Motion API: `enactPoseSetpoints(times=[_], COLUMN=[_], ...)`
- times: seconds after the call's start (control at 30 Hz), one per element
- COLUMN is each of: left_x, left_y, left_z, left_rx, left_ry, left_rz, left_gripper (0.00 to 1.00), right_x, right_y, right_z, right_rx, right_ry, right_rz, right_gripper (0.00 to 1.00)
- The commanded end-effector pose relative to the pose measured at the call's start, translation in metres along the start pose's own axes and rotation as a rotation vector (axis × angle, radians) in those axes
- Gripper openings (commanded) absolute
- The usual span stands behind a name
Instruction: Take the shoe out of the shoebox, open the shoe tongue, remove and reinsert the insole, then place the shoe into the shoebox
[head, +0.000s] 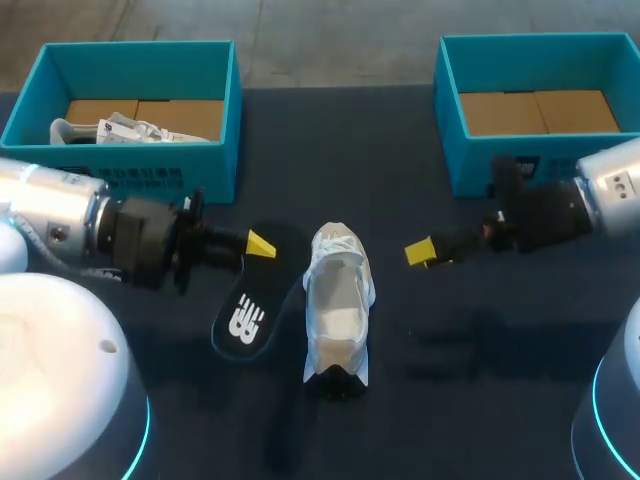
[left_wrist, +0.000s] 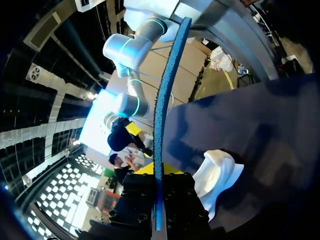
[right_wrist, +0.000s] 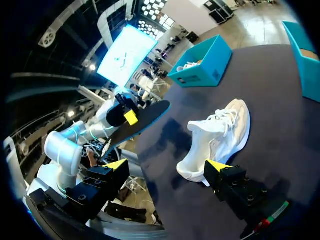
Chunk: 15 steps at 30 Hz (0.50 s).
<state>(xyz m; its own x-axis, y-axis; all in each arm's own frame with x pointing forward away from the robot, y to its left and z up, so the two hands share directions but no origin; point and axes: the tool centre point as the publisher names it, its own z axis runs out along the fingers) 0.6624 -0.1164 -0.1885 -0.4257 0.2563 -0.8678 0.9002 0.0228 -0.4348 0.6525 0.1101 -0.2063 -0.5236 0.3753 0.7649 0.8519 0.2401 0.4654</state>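
A white shoe (head: 338, 300) (right_wrist: 220, 135) (left_wrist: 217, 175) lies on the dark table between my arms. Just left of it, my left gripper (head: 260, 243) (left_wrist: 157, 172) is shut on a black insole (head: 245, 310) with a white logo, holding it by one end and raised off the table. In the left wrist view the insole (left_wrist: 165, 100) shows edge-on as a thin blue strip rising from between the fingers. In the right wrist view the insole (right_wrist: 140, 125) hangs over its own shadow. My right gripper (head: 425, 252) (right_wrist: 167, 167) stands open and empty to the right of the shoe.
A teal shoebox (head: 225, 110) (right_wrist: 202, 67) at the back left holds another white shoe (head: 130, 130) on brown cardboard. A second teal shoebox (head: 450, 110) at the back right holds only cardboard. The dark table (head: 450, 400) lies bare in front of the shoe.
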Motion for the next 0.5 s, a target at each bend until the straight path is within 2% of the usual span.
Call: enactPoseSetpoints(times=[0.03,0.2,0.4,0.5], left_x=[-0.004,-0.003,0.006,0.010], left_y=[-0.009,-0.011,-0.027,-0.040], left_z=[-0.003,0.002,0.009,0.010], left_rx=[-0.027,-0.011,0.041,0.057], left_ry=[0.014,0.013,0.001,0.009], left_rz=[-0.002,-0.024,-0.142,-0.187], left_gripper=[0.00,0.00,0.00,0.00], right_x=[0.001,0.001,-0.006,-0.012], right_y=[-0.001,-0.002,-0.021,-0.030], right_z=[0.001,0.002,0.008,0.007], right_rx=[0.001,0.020,0.085,0.089], right_ry=[-0.004,-0.010,-0.068,-0.100], right_rz=[0.001,-0.016,-0.131,-0.178], right_gripper=[1.00,1.00,1.00,1.00])
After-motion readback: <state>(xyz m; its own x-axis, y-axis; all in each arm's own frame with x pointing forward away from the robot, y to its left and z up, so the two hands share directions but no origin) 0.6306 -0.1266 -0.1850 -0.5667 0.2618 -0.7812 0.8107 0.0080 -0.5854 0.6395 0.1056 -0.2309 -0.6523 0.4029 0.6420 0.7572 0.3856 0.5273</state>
